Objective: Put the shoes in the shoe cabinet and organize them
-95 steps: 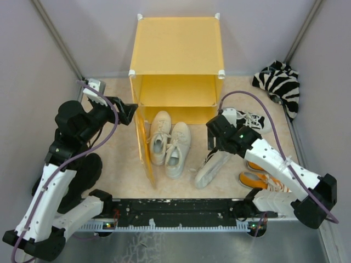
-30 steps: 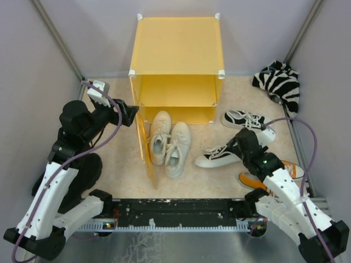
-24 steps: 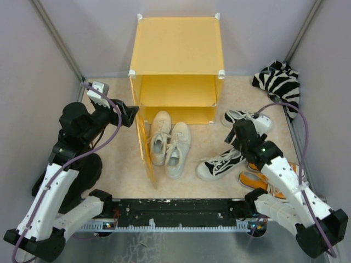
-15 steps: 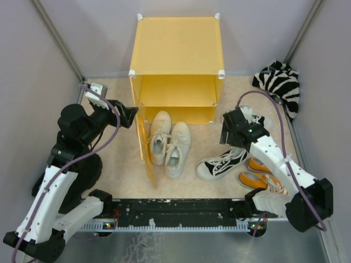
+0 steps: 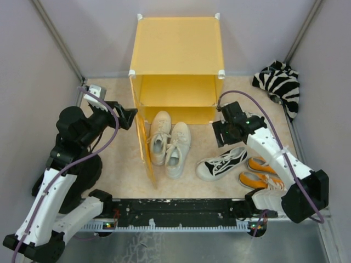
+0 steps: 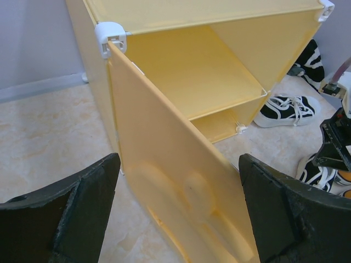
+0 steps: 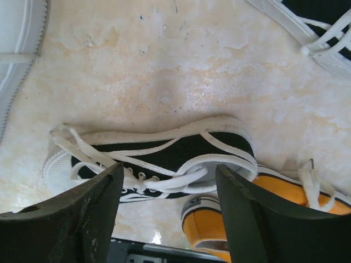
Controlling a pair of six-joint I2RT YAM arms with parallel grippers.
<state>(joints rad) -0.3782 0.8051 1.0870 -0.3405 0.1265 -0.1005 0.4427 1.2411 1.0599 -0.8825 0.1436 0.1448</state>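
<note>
Right gripper (image 5: pixel 224 133): jaws spread and empty, now just above the black sneaker. The black sneaker (image 5: pixel 222 163) has been released on the table (image 5: pixel 118 154), right of the off-white pair (image 5: pixel 169 141). Left gripper (image 6: pixel 175 219): jaws parted just outside the open door (image 6: pixel 181 181). No shoes are seen inside the shoe cabinet (image 5: pixel 178 52), so loading is judged outstanding.

Overhead, 2 wrists, black sneaker (image 5: pixel 222 163) shared
</note>
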